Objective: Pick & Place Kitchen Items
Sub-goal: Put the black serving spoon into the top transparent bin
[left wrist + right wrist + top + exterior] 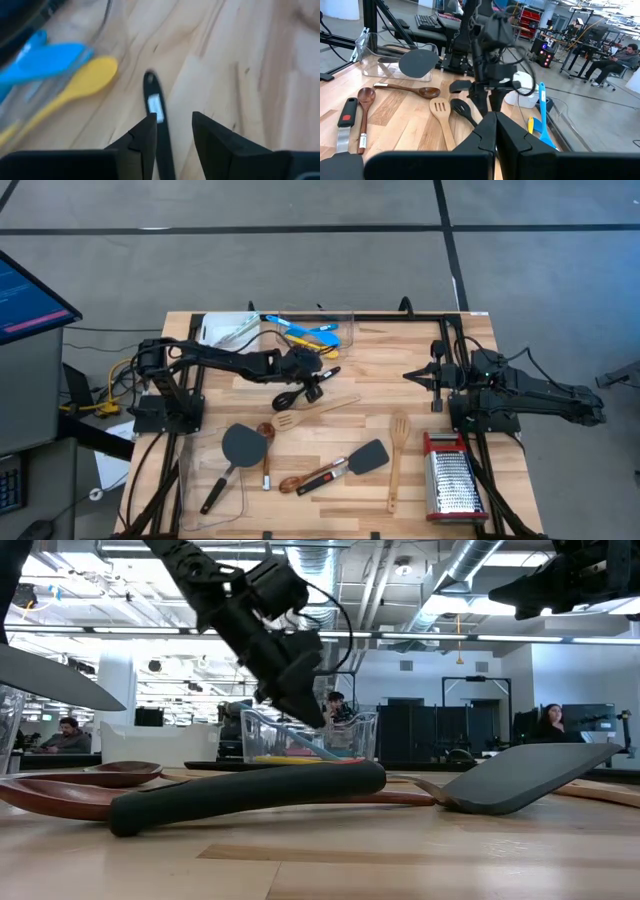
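Observation:
A black slotted spoon [300, 392] lies flat on the wooden table near its middle, its handle [155, 105] running toward the far right. My left gripper [172, 120] hovers open above that handle, with a finger on each side of it and clear of the table in the low view [308, 710]. Just beyond, a blue spoon [45, 60] and a yellow spoon [85, 82] lie in a clear tub [322, 330] at the far edge. My right gripper [495, 130] waits shut above the table's right side [437, 375].
Nearer me lie a wooden slotted spatula [300, 415], a dark grey spatula [245, 445], wooden spoons [266, 452], a grey spatula with a red-marked handle [345, 467] and a wooden spatula [398, 460]. A steel grater [452, 475] stands near right and a white tray [225, 330] far left.

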Available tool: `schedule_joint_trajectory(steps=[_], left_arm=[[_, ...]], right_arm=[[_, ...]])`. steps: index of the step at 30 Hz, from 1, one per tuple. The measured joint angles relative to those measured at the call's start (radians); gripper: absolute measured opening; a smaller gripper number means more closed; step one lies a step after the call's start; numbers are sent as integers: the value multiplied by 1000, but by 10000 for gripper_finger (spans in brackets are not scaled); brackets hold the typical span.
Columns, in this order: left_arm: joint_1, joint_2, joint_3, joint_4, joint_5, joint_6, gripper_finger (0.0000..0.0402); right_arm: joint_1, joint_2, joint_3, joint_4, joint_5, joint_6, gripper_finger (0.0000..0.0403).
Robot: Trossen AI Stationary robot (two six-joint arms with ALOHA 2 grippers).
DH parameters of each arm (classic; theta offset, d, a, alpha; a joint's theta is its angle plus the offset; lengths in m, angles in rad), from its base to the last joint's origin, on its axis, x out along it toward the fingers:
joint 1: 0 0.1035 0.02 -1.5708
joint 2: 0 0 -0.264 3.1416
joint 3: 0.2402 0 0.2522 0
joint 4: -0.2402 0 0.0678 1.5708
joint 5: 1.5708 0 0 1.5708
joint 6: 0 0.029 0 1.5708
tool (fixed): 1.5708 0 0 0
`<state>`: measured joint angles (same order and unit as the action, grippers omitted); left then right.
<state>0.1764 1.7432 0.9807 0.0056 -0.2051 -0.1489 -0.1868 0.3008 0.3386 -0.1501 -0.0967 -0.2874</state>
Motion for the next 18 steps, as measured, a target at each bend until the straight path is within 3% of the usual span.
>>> schedule_joint_trajectory(steps=[11, 18], left_arm=[[21, 11, 144, -11, 29, 40, 111], [15, 187, 331, 37, 100, 118, 111]], right_arm=[[0, 0, 0, 2, 0, 0, 0], [-1, 0, 0, 19, 0, -4, 0]])
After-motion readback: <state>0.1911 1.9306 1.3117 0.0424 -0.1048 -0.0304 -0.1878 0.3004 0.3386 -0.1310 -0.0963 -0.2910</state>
